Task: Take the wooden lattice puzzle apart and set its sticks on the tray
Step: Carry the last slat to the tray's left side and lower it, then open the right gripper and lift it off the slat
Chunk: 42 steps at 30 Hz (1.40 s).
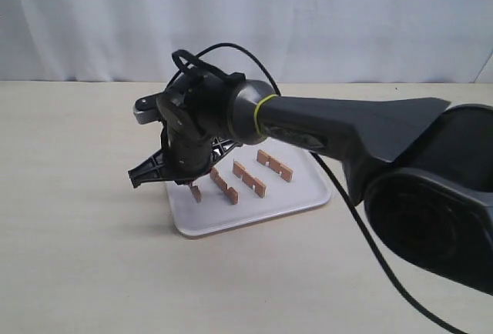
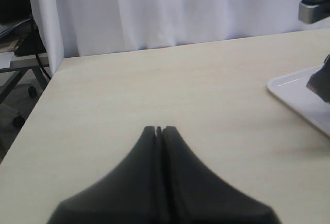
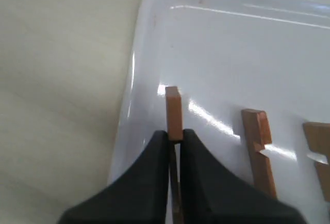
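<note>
Right arm (image 1: pixel 400 165), exterior view: nearest my camera, dark, reaching from the right across to the tray.
Right gripper (image 1: pixel 190 182), exterior view: pointing down over the tray's left end, fingers pinching the held stick (image 1: pixel 195 192).
Tray (image 1: pixel 231 225): white, flat on the bench (image 1: pixel 77 234).
Puzzle: I see it as four separate sticks in a row on the tray.
Row, left to right: held stick, second stick (image 1: pixel 224 185), third stick (image 1: pixel 249 179), fourth stick (image 1: pixel 275 165), each apart from the next.
Left gripper (image 2: pixel 159 129), left wrist view: fingers pressed together, holding nothing, above bare bench (image 2: pixel 154 79).
Tray corner (image 2: pixel 299 95), left wrist view: well apart from the left gripper, at the frame edge.
Curtain (image 2: pixel 180 7): white, behind the bench.
Right gripper (image 3: pixel 175 139), right wrist view: fingers clamped on the held stick (image 3: pixel 174 108), which juts out past the tips.
Held stick, contact: near the tray (image 3: pixel 232 43) rim; I cannot tell whether it touches the tray floor.
Neighbours, right wrist view: second stick (image 3: pixel 258 146) beside it, notch visible; third stick (image 3: pixel 317 152) cut by the frame edge.
</note>
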Each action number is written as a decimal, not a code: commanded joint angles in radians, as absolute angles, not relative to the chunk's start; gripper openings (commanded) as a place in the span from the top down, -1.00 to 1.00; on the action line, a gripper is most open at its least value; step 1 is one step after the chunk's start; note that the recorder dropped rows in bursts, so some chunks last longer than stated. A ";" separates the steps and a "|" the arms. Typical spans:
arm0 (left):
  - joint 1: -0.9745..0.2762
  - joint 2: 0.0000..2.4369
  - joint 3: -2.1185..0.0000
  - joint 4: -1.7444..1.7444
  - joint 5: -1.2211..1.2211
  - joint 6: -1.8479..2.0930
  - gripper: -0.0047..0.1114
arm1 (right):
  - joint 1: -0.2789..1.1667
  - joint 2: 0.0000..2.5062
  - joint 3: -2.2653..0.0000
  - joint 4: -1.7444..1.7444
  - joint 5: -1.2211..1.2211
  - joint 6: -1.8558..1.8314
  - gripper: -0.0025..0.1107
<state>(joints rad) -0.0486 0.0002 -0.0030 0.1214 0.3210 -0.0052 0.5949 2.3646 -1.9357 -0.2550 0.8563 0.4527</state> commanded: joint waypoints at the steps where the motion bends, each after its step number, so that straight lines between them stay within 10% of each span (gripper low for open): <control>1: -0.056 0.000 0.000 0.120 0.307 -0.013 0.92 | 0.579 2.408 -1.954 -0.254 0.865 0.439 0.87; 27: -0.056 0.000 0.000 0.120 0.307 -0.013 0.92 | 0.559 2.410 -1.954 -0.251 0.799 0.462 0.86; 42: -0.056 0.000 0.000 0.120 0.307 -0.013 0.92 | 0.559 2.410 -1.954 -0.247 0.791 0.471 0.22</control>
<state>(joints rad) -0.0486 0.0002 -0.0030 0.1214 0.3210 -0.0052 0.5617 2.4145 -1.9477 -0.2474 0.8033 0.4632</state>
